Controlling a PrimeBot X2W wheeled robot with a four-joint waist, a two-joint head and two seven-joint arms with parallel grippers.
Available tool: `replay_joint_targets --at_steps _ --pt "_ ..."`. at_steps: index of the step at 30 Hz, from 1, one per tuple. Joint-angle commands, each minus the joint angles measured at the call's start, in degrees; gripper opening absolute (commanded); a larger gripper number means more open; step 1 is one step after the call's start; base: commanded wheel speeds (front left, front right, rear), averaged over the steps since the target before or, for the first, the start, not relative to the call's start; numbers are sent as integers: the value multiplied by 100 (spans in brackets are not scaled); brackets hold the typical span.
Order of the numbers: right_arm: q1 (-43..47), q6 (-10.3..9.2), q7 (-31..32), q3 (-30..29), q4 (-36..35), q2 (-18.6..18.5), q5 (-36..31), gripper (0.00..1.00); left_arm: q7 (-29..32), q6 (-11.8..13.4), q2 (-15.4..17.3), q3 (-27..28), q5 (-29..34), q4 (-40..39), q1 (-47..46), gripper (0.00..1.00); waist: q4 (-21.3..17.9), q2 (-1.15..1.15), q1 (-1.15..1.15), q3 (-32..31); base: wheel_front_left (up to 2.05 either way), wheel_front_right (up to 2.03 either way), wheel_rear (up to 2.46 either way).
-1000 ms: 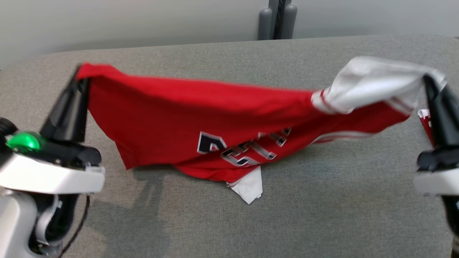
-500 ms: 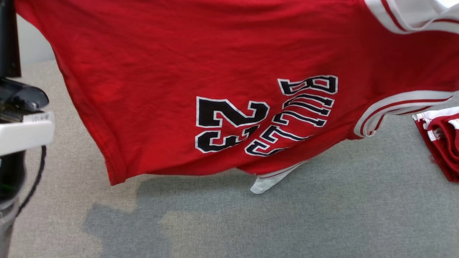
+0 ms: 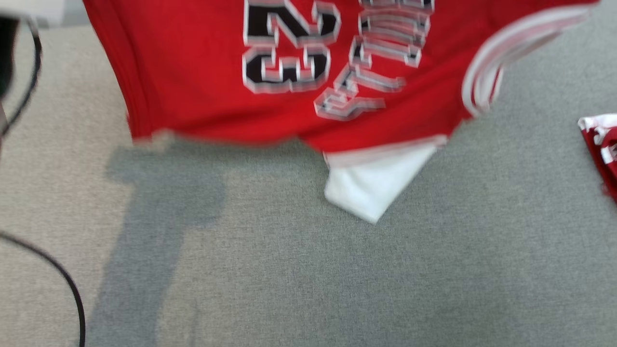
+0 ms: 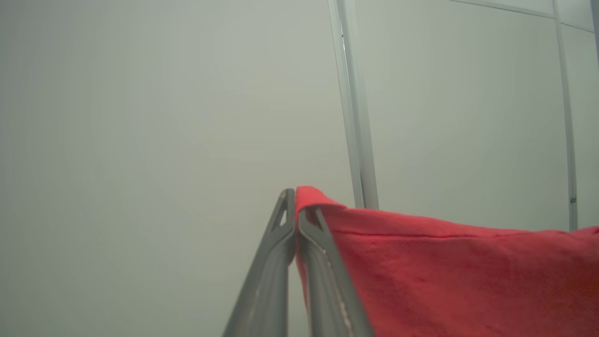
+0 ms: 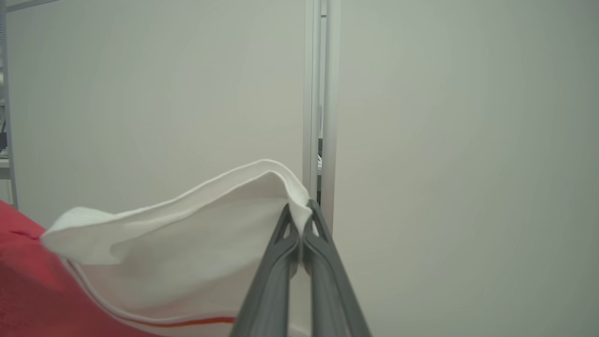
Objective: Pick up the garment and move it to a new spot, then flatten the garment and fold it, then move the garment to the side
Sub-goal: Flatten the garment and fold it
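Observation:
The garment (image 3: 202, 86) is a red jersey with black-and-white lettering and white sleeves, hanging in the air above the grey padded table (image 3: 337, 270). Its lower hem and a white sleeve tip (image 3: 376, 188) dangle just over the surface. My left gripper (image 4: 295, 206) is shut on a red corner of the garment (image 4: 444, 276). My right gripper (image 5: 299, 217) is shut on the edge of the white sleeve (image 5: 187, 234). Both point up toward a pale wall.
A second red-and-white cloth (image 3: 600, 149) lies at the table's right edge. A black cable (image 3: 58, 274) curves along the left side. Behind the grippers stand metal wall posts (image 4: 355, 117).
The garment has been lifted high; its upper part and both grippers have left the head view. The head view has also shifted downward. The lower hem has come off the table.

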Motion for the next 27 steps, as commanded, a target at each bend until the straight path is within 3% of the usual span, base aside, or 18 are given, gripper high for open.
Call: replay_joint_targets --at_steps 1,5,6,13,22,27 --pt "-363 -1 -121 96 267 36 79 0 -60 -82 -51 -24 37 315 -320 0 -54 0 0 243 0 0 0" --pt "-1460 -2 -535 397 1388 157 119 0 -219 -287 -164 -209 275 1597 -1271 0 -105 0 0 416 0 0 0" --pt "-1999 -1 -788 514 1948 294 200 0 -188 -359 -205 -364 423 2219 -1665 0 -122 0 0 438 0 0 0" --pt "-3304 -2 -1523 448 3721 687 245 0 -517 -434 -297 -450 584 3775 -2681 0 -158 0 0 492 0 0 0" --pt "-3688 -2 -1678 961 4691 779 368 0 -618 -648 -591 -577 276 4783 -2812 0 -71 0 0 836 0 0 0" --pt "-2991 -2 -1718 1474 4648 642 792 0 -990 -707 -775 -820 137 4988 -2199 0 -8 0 0 957 0 0 0"
